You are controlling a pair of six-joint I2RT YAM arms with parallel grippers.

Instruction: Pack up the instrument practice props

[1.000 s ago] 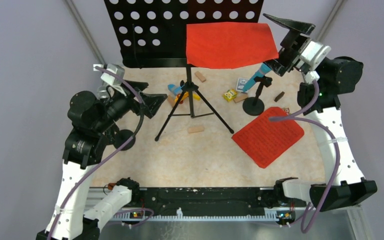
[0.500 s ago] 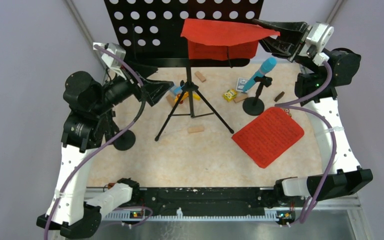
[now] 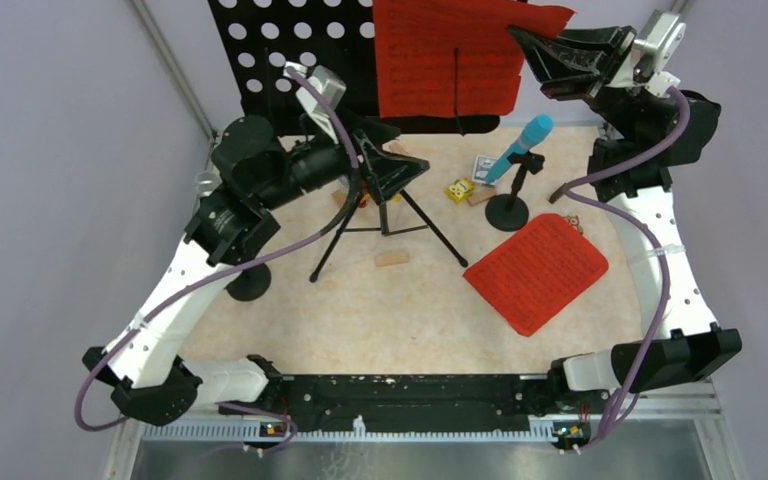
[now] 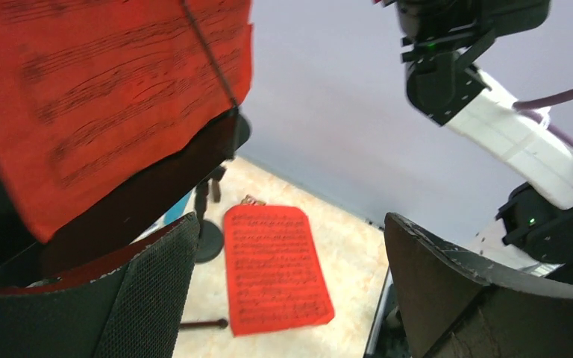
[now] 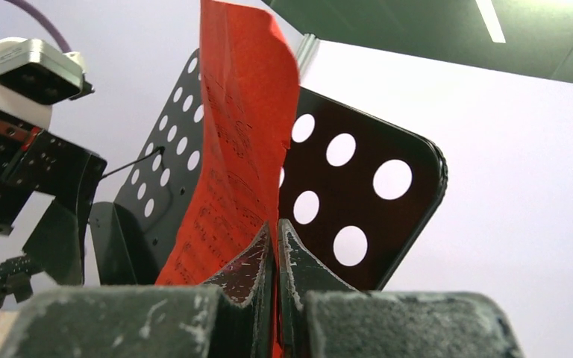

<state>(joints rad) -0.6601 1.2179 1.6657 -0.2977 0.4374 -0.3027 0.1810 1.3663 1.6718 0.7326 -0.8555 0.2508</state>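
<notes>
- Black and round-based, one mic holder (image 3: 249, 283) sits on the table (image 3: 400, 320) at far left, its base half hidden under the left arm.
- Jaws spread wide and holding nothing, the left gripper (image 3: 408, 148) hangs above the tripod legs (image 3: 385, 222), as seen from overhead.
- At the back of the table, the hole-punched music desk (image 3: 290, 50) stands upright on those legs. A small wooden block (image 3: 392, 259) lies on the table near the front legs.
- Against the desk's right half stands one red sheet-music page (image 3: 445, 60), with a thin black retaining wire crossing its face.
- Right of the tripod, the blue microphone (image 3: 522, 142) leans tilted in the second holder (image 3: 507, 212).
- Just in front of that holder's base, another red page (image 3: 537, 270) lies flat on the table.
- At far right, the right gripper (image 3: 532, 52) pinches the upright page's right edge, its fingers pressed tight together on the paper.
</notes>
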